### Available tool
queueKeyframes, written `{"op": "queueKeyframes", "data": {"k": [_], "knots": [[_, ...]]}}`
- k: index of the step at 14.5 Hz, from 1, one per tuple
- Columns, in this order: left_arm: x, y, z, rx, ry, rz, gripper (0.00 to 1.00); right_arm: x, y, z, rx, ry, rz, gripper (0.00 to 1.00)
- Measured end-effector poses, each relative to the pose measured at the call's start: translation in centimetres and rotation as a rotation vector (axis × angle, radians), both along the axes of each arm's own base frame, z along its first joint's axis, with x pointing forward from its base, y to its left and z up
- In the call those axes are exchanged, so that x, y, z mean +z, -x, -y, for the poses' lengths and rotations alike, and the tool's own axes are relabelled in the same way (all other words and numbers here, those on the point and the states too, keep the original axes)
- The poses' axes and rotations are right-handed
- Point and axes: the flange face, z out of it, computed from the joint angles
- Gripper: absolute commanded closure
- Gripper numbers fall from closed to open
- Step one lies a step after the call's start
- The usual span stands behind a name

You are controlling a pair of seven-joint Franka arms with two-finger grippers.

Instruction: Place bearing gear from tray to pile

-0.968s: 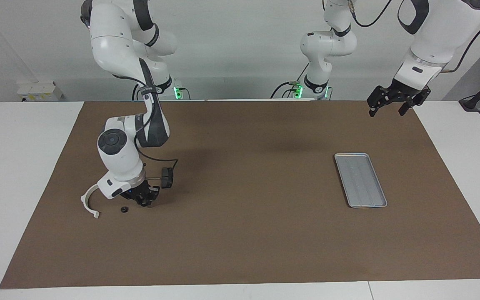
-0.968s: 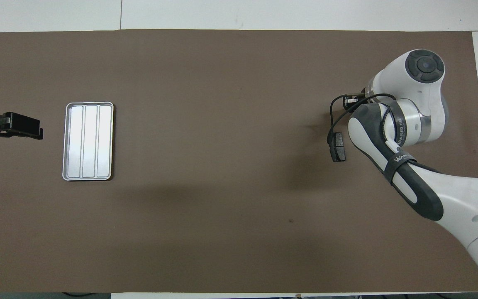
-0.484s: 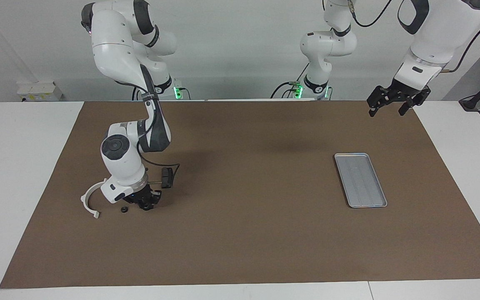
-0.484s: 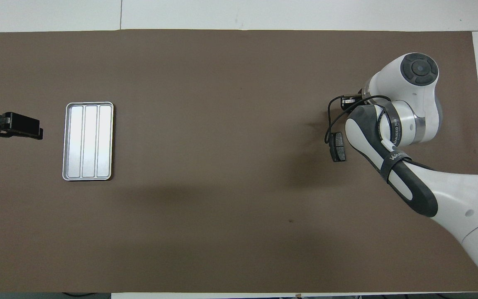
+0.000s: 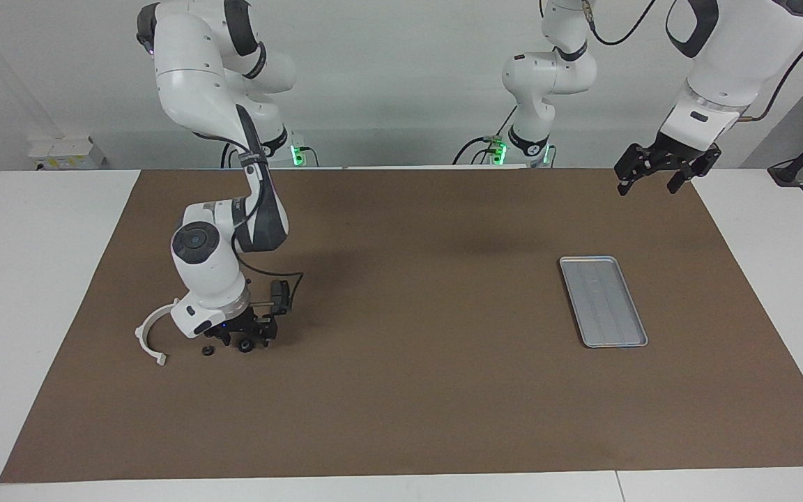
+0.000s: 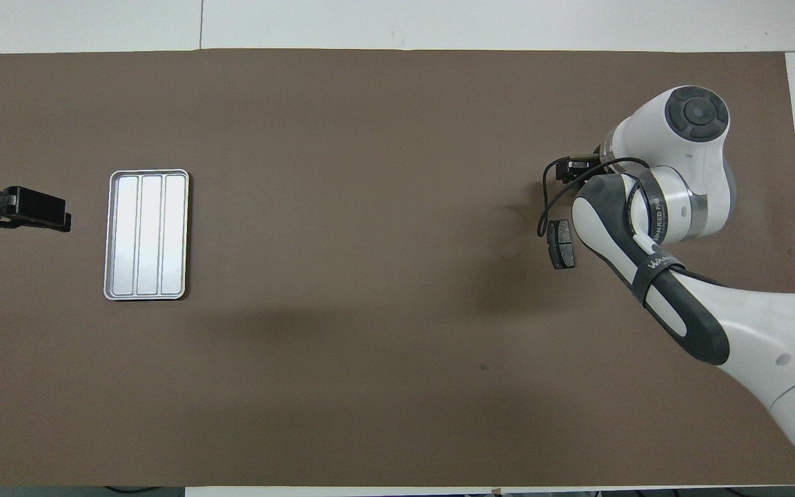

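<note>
While the left gripper [image 5: 658, 178] waits spread, the right gripper [image 5: 245, 339] stands released over the bearing gear [image 5: 244, 344].

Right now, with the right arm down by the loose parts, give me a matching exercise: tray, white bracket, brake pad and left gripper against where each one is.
Things:
1. tray
2. white bracket
3. brake pad
4. left gripper

Places:
A. in the air, open, at the left arm's end of the mat
B. flat on the mat toward the left arm's end
C. dark, at the right arm's end, nearer to the robots than the bracket
D. curved, closest to the mat's edge at the right arm's end

Pairs: 1-B, 2-D, 3-C, 4-A
</note>
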Motion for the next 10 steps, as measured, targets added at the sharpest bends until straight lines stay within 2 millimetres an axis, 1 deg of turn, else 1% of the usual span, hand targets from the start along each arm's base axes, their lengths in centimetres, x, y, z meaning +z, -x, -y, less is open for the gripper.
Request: {"op": "queueKeyframes", "data": {"k": [4, 6, 8, 10], "knots": [[0.0, 0.0, 0.0, 0.0, 0.0, 0.0, 0.0, 4.1, 0.6, 0.1, -0.004, 0.009, 0.008, 0.0], [0.0, 0.0, 0.0, 0.0, 0.0, 0.0, 0.0, 5.8, 0.8, 0.2, -0.005, 0.011, 0.018, 0.0], [0.0, 0.0, 0.0, 0.0, 0.0, 0.0, 0.0, 7.2, 0.9, 0.2, -0.006, 0.012, 0.034, 0.0], [0.0, 0.0, 0.0, 0.0, 0.0, 0.0, 0.0, 8.1, 1.1, 0.3, -0.008, 0.014, 0.036, 0.0]]}}
